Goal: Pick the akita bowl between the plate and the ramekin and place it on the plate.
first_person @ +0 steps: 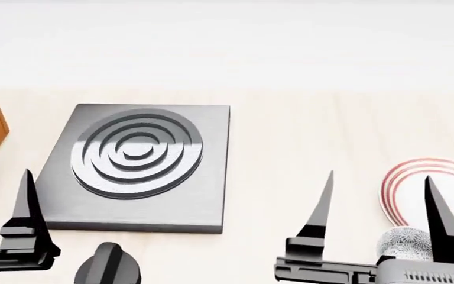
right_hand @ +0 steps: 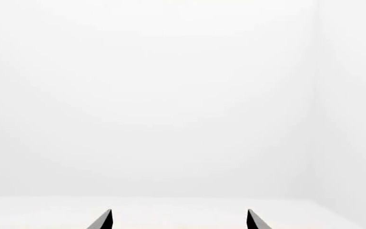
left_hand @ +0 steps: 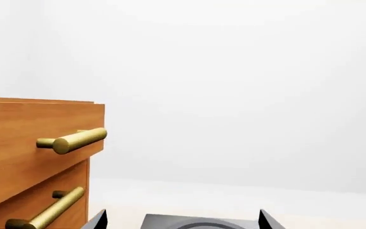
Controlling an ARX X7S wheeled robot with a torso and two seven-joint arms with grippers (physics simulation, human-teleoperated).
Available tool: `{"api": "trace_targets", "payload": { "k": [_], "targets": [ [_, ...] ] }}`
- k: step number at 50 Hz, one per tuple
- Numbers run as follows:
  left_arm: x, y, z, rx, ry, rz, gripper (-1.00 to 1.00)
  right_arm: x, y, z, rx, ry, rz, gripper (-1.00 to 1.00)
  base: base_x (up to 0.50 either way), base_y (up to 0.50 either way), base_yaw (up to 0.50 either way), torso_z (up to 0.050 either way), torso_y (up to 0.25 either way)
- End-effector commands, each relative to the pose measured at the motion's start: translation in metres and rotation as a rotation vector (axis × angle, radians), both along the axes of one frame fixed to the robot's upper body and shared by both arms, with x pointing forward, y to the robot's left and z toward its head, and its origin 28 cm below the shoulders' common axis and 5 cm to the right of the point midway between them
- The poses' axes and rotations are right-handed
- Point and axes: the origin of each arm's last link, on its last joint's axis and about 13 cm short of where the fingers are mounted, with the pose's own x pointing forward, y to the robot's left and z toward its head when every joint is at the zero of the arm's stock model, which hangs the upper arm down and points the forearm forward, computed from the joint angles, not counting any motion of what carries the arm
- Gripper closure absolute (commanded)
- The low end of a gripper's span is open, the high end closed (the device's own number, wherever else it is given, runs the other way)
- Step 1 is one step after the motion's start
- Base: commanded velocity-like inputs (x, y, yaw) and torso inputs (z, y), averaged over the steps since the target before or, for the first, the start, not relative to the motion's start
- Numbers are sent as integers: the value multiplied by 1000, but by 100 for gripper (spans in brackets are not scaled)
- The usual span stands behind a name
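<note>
Pale wood desk (first_person: 306, 136) under a white wall, w/ a dark grey square slab (first_person: 144, 168) carrying raised concentric rings at left-centre. Counted in head view: 1 plate (first_person: 432, 180), 1 akita bowl (first_person: 404, 242), 1 slab, 1 black knob (first_person: 109, 266) at the bottom edge. No ramekin in view.

Akita bowl sits upright, mouth up — round, so no long axis to speak of. It's partly hidden at the near right, just beside the plate's near rim; can't tell if they touch.

Right gripper (first_person: 378, 201) has its fingers spread wide, nothing between them; bowl lies low beside the right finger, plate behind it. Left gripper (left_hand: 181, 220) — both tips apart in left wrist view, holding nothing; only one finger (first_person: 28, 204) shows in head view. Wooden drawer unit (left_hand: 30, 157) w/ 2 brass handles at far left.
</note>
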Motion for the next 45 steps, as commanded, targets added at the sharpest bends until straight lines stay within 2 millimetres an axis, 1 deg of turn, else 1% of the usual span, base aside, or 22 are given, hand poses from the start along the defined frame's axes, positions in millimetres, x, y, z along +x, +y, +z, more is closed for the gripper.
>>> {"api": "trace_targets", "payload": {
  "k": [1,10,16,45],
  "targets": [
    [-1,0,0,-6,0,0,-100,-2,0,0,-18,-12,10,-100,500,0,0,0,0],
    [0,0,-1,-6,4,-3,-100,1,-3,-3,18,-2,-17,-100,500,0,0,0,0],
    [0,0,-2,-5,8,-4,-100,1,-3,-3,45,7,-4,-100,0,-28,0,0,0],
    [-1,0,-2,-9,17,-9,-100,-2,-3,-2,33,3,44,-100,0,-500,0,0,0]
  ]
}}
